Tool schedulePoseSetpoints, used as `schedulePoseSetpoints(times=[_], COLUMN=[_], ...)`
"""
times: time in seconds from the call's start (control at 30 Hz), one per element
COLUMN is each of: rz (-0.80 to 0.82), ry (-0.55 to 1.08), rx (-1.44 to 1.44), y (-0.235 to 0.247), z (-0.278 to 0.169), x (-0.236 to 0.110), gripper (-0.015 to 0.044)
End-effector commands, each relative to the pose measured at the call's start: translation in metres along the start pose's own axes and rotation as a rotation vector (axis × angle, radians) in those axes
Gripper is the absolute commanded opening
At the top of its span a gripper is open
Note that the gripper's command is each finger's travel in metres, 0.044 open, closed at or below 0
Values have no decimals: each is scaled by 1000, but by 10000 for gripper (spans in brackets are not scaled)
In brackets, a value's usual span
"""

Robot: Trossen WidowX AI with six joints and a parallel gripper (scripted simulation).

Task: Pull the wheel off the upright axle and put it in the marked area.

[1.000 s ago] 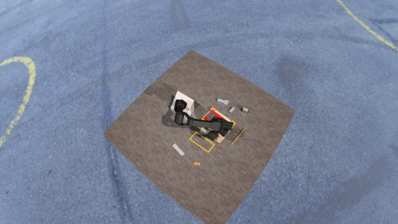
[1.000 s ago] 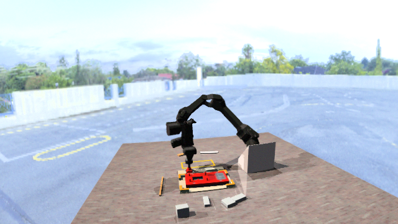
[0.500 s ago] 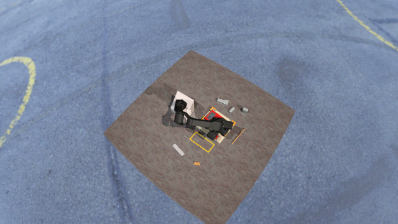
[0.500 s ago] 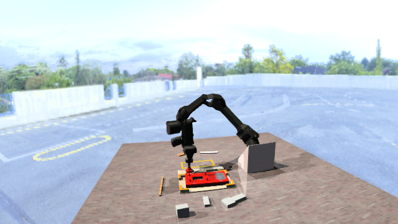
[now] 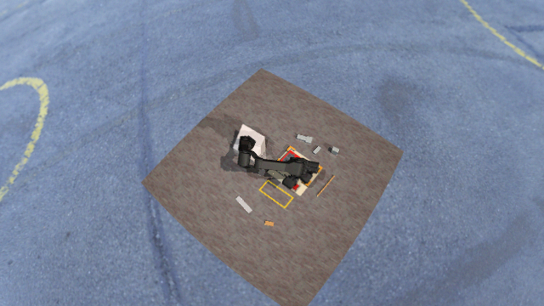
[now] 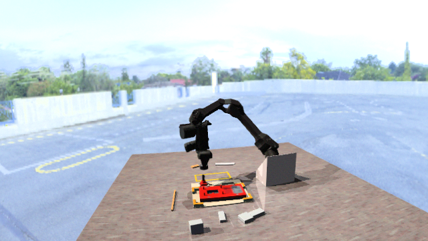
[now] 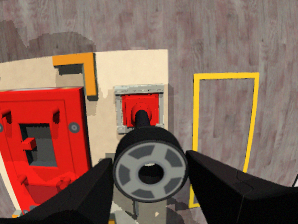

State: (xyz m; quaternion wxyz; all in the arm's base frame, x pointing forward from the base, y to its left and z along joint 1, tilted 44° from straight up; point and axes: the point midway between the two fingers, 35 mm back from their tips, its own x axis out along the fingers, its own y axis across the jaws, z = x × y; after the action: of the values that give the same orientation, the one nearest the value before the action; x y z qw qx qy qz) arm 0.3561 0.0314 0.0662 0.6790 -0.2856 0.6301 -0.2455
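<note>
— From the wrist we see the black claw (image 7: 149, 183) clamped partway shut on the grey spoked wheel (image 7: 149, 171), its hub hole facing the camera, axis running up toward us.

— The exterior view adds height: we see the claw (image 6: 204, 166) hanging well above the red fixture plate (image 6: 222, 191), wheel hidden there.

— Below the wheel sits the dark upright axle (image 7: 141, 119); the yellow-outlined rectangle (image 7: 225, 78) lies just beside.

— Brown speckled tabletop (image 6: 334, 207), open blue tarmac (image 5: 85, 255) all around us.
</note>
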Motion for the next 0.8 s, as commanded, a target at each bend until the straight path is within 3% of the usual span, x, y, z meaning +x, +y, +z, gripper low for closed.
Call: schedulePoseSetpoints(times=[0.0, 0.77], rz=[0, 3], ry=[-1, -5], rx=[-4, 9], y=[-12, -79], z=[-5, -41], x=[-1, -6], gripper=[0, 0])
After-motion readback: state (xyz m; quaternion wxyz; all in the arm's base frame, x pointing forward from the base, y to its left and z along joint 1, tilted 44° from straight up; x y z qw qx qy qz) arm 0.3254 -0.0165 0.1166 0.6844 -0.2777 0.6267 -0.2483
